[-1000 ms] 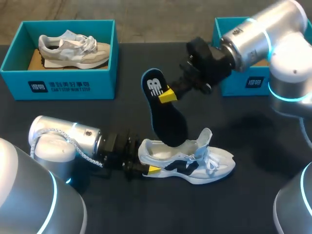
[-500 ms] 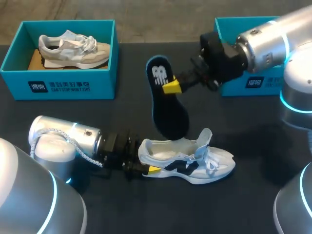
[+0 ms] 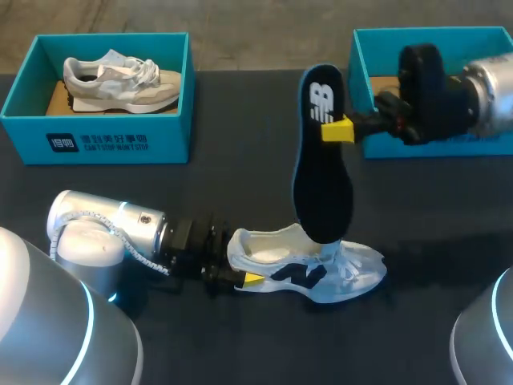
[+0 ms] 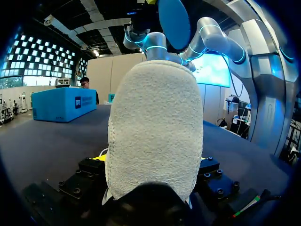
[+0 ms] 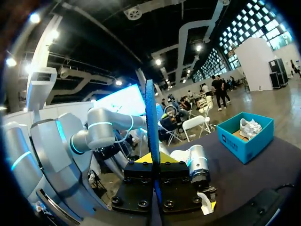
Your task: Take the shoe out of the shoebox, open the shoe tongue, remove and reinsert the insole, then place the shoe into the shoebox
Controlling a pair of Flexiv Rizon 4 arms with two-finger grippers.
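Observation:
A white shoe (image 3: 309,269) with a dark side logo lies on the black table, toe pointing right. My left gripper (image 3: 244,271) is shut on its heel, and that fuzzy heel (image 4: 155,127) fills the left wrist view between the fingers. My right gripper (image 3: 337,130) is shut on a dark insole (image 3: 321,172) near its heel end. The insole hangs nearly upright, its toe end down, in the air above the shoe's laces. Edge-on in the right wrist view, the insole (image 5: 151,117) rises from between the shut right gripper (image 5: 155,162).
A teal shoebox (image 3: 96,136) at the back left holds a beige shoe (image 3: 120,79). A second teal shoebox (image 3: 449,146) stands at the back right, behind my right arm. Bare black table lies in front of and right of the white shoe.
My right gripper has carried the insole up and to the right, swinging it more upright; its toe end now hangs over the shoe's laces. The left arm and shoe stayed put.

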